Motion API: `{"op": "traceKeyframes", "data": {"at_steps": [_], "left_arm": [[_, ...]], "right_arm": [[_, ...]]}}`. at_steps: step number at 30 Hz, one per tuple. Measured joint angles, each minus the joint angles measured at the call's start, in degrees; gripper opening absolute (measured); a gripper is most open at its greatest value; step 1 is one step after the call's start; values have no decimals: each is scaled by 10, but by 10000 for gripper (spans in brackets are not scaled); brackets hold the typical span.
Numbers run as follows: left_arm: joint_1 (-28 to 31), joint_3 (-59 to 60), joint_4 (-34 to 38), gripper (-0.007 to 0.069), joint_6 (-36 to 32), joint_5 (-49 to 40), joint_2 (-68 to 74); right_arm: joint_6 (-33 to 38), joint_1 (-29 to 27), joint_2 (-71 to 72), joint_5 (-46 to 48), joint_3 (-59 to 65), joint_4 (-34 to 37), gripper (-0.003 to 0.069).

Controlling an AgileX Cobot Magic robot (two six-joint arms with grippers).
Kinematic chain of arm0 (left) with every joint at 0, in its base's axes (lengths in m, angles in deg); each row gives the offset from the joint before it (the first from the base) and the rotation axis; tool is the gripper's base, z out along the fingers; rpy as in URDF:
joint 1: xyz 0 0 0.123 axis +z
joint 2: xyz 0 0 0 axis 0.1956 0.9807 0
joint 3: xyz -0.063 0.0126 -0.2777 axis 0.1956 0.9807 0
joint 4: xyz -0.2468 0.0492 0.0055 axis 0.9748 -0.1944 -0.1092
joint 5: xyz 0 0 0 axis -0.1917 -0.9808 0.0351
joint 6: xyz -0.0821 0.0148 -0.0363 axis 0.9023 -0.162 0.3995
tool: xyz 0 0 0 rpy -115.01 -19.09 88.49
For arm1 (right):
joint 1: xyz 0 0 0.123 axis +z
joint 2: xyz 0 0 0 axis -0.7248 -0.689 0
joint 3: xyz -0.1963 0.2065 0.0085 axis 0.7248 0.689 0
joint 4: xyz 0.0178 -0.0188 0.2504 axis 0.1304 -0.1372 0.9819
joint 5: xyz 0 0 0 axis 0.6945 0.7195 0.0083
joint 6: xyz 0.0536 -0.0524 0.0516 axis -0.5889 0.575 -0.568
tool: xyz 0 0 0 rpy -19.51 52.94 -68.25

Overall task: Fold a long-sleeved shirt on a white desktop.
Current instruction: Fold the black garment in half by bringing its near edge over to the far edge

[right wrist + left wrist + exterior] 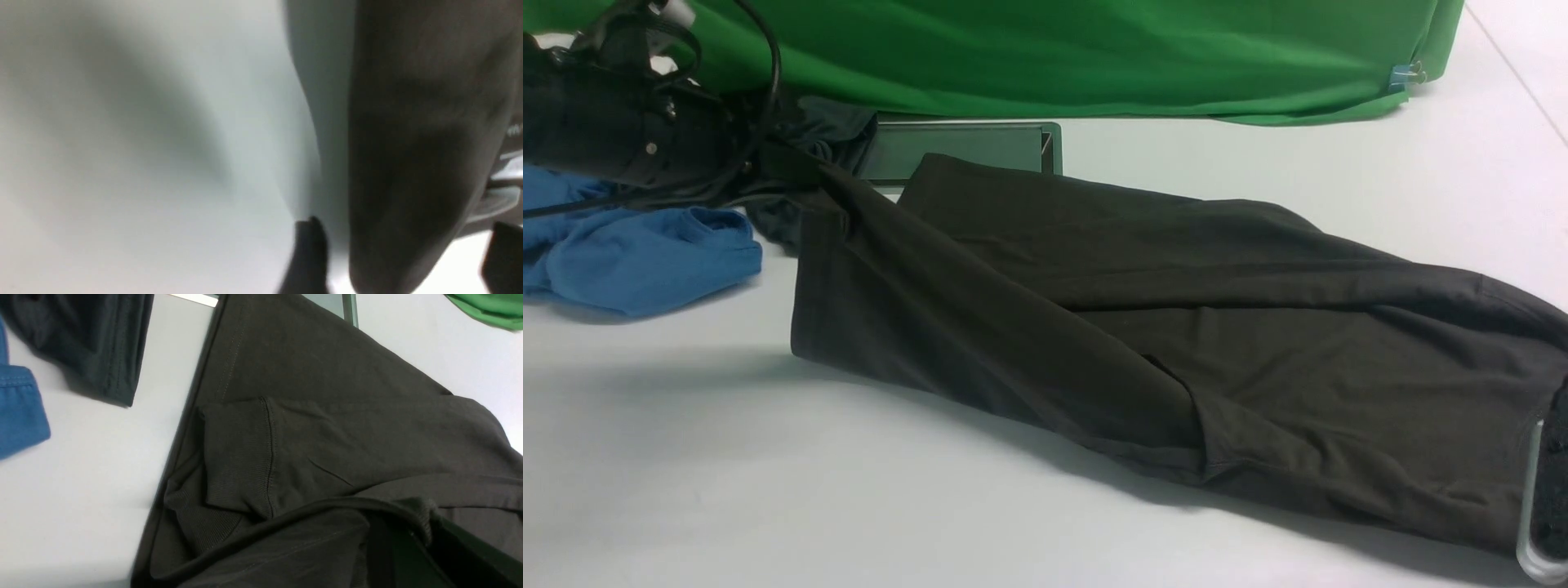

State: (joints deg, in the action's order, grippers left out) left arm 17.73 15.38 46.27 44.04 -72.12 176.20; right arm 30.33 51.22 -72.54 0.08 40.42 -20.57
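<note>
The long-sleeved shirt point(1176, 327), dark brownish-black, stretches across the white desktop point(686, 457) from a raised corner at the far left down to the right edge. My left gripper point(408, 547) is shut on that raised hem, its jaws wrapped in fabric. In the left wrist view a ribbed cuff point(239, 457) lies folded on the shirt body point(327, 375). My right gripper point(404, 261) is open, and a blurred fold of the shirt point(408, 163) hangs between its dark fingertips point(310, 253). In the front view only part of its wrist camera shows, at the shirt's right end.
A bright blue shirt point(637, 253) lies at the left, with a smaller dark grey garment point(829, 126) behind the raised corner. The silver-framed hatch point(964, 151) sits partly under the shirt. The green backdrop point(1094, 49) closes off the far side. My left arm point(613, 114) fills the top left.
</note>
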Motion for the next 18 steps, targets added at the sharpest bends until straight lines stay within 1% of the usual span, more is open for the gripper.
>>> {"op": "traceKeyframes", "data": {"at_steps": [3, 4, 6, 7, 9, 11, 12, 13, 14, 16, 18], "left_arm": [[0, 0, 0, 27, 0, 0, 0], [0, 0, 0, 27, 0, 0, 0], [0, 0, 0, 27, 0, 0, 0], [0, 0, 0, 27, 0, 0, 0], [0, 0, 0, 27, 0, 0, 0], [0, 0, 0, 27, -1, 0, 0], [0, 0, 0, 27, -4, 0, 0], [0, 0, 0, 27, -5, 0, 0], [0, 0, 0, 27, -7, -1, 0], [0, 0, 0, 27, -10, -1, 0], [0, 0, 0, 27, -13, -4, 0]], "right_arm": [[-13, 0, -11, -15, 5, -11, 397], [-14, 0, -14, -19, 5, -12, 386], [-22, 0, -44, -33, 5, -18, 340], [-23, 0, -46, -36, 5, -19, 337], [-33, 0, -66, -45, 5, -21, 302], [-37, 0, -77, -43, 0, -22, 186], [-37, 0, -77, -39, -6, -22, 113], [-37, 0, -76, -38, -8, -22, 97], [-32, 0, -73, -33, -17, -16, 64], [-18, 0, -68, -27, -24, -1, 62], [16, 0, -52, -8, -34, 42, 62]]}}
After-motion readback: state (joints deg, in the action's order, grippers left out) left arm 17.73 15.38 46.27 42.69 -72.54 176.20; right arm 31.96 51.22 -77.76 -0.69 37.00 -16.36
